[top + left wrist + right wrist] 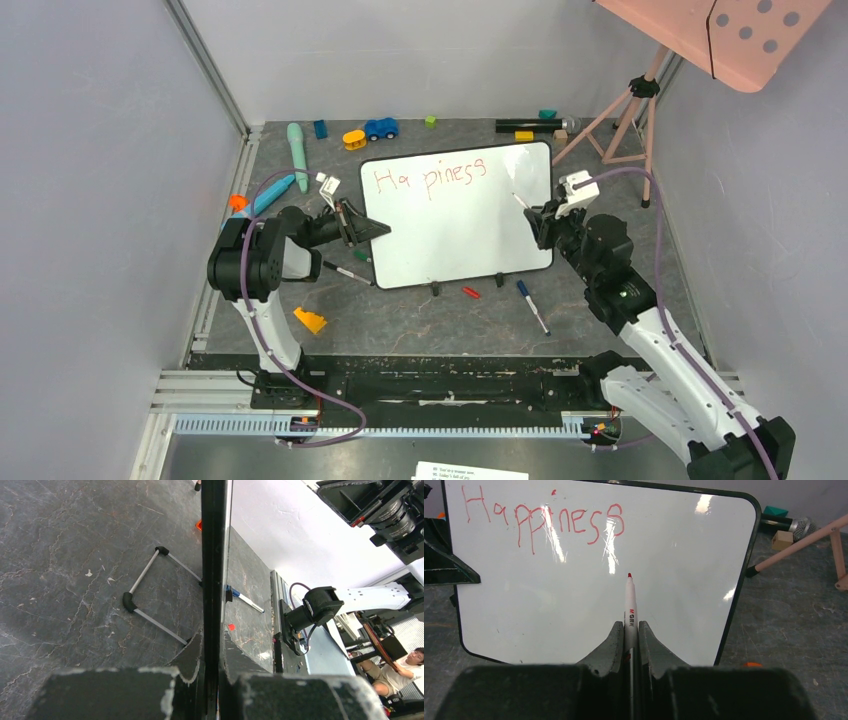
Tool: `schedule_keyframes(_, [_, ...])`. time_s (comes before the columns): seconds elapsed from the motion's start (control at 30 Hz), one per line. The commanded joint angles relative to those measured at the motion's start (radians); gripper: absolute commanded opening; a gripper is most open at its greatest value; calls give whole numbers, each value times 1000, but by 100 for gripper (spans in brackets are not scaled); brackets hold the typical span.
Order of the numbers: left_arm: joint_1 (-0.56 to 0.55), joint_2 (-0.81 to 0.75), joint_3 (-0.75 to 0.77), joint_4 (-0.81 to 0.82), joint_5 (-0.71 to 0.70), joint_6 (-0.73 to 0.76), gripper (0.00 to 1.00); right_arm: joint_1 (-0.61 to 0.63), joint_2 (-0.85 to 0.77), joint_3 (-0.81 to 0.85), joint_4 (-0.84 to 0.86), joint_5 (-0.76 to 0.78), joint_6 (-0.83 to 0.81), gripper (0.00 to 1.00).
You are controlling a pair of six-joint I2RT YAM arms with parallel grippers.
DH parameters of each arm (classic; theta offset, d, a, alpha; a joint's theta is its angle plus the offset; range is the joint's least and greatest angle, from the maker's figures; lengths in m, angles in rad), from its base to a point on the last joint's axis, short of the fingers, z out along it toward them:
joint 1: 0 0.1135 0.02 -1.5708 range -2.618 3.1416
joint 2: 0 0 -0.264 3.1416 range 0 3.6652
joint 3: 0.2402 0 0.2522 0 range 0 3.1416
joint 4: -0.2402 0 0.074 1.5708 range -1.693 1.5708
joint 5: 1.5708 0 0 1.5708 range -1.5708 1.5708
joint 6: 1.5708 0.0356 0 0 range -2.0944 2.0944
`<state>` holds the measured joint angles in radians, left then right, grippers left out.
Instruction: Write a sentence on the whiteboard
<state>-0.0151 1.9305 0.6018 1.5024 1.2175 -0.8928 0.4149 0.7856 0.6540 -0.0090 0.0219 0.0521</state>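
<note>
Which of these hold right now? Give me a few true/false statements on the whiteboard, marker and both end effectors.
1. The right end effector grips a red-tipped marker. True.
2. The sentence fills three lines on the whiteboard. False: there is one line only, "Happiness".
3. The left end effector clamps the whiteboard's edge. True.
4. The marker tip is on the H. False: it is over blank board below the word's end.

On the dark desk (420,325), at its far edge, lie a blue toy car (381,128), a yellow toy (354,139) just beside it and a black microphone (535,126). A pink tripod (625,115) stands at the far right. Nearer lie a blue-capped marker (532,306), a small red cap (470,292) and an orange wedge (310,320).
</note>
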Motion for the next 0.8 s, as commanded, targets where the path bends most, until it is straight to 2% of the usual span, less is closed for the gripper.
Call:
schedule_keyframes(0.0, [14, -27, -5, 55, -13, 85, 2, -2, 33, 55, 13, -75, 7, 0])
schedule_keyframes(0.37, [14, -15, -9, 55, -12, 95, 2, -3, 33, 56, 11, -57, 54, 0])
schedule_keyframes(0.53, [8, -16, -16, 55, -9, 103, 2, 15, 151, 160, -114, -84, 114, 0])
schedule_keyframes(0.67, [7, -24, -13, 55, -7, 101, 2, 96, 243, 241, -158, -78, 155, 0])
schedule_keyframes(0.77, [7, -24, -17, 55, -8, 103, 2, 222, 294, 286, -152, 16, 151, 0])
